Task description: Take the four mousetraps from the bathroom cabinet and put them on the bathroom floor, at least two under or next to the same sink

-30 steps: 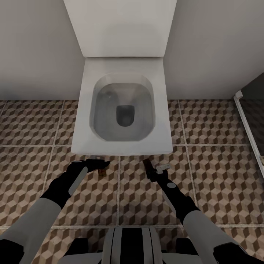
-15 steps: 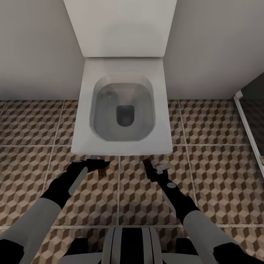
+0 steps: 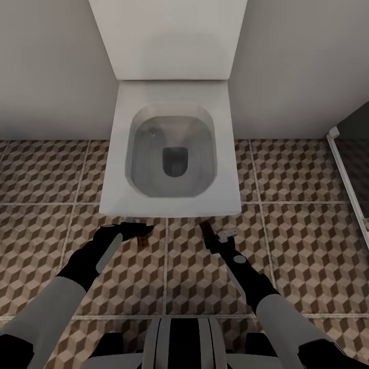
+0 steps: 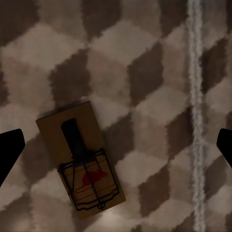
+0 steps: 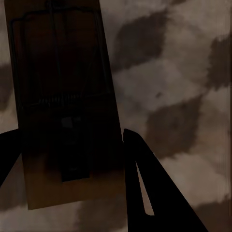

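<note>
1. the bathroom floor (image 3: 302, 241), tiled in brown and beige cubes, fills the lower half of the head view; a white toilet (image 3: 171, 148) stands at 12 o'clock against the wall. no sink or cabinet is in sight here.
2. the left hand (image 3: 134, 229) hangs low over the tiles just short of the toilet's front edge, fingers spread wide, gripping nothing. in its wrist view a mousetrap (image 4: 79, 166) lies flat on the floor between the two fingertips (image 4: 9, 152), touching neither; it looks already set down.
3. the right hand (image 3: 215, 237) is at about 3 o'clock from the left one, and its fingers (image 5: 145, 174) are closed narrow against the sides of a second mousetrap (image 5: 63, 96), held close above the tiles.
4. judged step: laying traps on the floor. the next move calls for lowering the right trap flat and releasing it, though at least two traps must end beside the sink, which this spot may not satisfy.
5. nothing differs from the pictures of half a second and one second earlier; both arms are where they were.
</note>
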Motion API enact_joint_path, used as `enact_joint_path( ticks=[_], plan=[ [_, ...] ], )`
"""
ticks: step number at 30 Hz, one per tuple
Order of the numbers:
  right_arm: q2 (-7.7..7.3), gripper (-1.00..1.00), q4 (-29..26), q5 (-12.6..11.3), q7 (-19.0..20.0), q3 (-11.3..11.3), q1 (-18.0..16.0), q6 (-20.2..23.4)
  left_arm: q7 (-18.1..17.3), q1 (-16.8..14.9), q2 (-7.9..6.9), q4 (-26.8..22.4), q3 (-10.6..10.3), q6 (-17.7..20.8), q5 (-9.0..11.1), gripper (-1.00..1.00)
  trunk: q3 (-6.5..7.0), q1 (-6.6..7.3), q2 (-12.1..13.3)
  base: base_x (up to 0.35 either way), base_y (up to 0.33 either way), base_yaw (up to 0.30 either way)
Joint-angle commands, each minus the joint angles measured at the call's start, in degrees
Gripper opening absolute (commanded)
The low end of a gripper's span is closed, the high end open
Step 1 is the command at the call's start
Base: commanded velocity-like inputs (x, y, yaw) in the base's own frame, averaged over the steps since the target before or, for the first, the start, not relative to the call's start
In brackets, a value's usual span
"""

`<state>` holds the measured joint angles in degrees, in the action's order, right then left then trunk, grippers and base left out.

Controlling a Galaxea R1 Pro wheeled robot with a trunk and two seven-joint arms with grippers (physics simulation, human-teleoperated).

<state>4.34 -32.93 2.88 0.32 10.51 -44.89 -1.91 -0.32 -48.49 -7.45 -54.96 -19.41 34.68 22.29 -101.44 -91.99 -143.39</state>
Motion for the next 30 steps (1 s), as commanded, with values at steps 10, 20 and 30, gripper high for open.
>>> enact_joint_path(
  ticks=[10,20,30],
  plan=[
    [-0.12,1.00,0.06,0.11,0.12,0.04,-0.02,-0.55,-0.03,-0.02,-0.03,-0.14,-0.12,0.21,0.04,1.00,-0.02,0.01,-0.01,0.000,0.000,0.000],
    [-0.12,1.00,0.06,0.11,0.12,0.04,-0.02,-0.55,-0.03,-0.02,-0.03,-0.15,-0.11,0.21,0.04,1.00,-0.02,0.01,-0.01,0.000,0.000,0.000],
    [-0.14,1.00,0.06,0.11,0.12,0.04,-0.02,-0.55,-0.03,-0.02,-0.03,-0.09,-0.12,0.21,0.04,1.00,-0.02,0.01,-0.01,0.000,0.000,0.000]
  ],
)
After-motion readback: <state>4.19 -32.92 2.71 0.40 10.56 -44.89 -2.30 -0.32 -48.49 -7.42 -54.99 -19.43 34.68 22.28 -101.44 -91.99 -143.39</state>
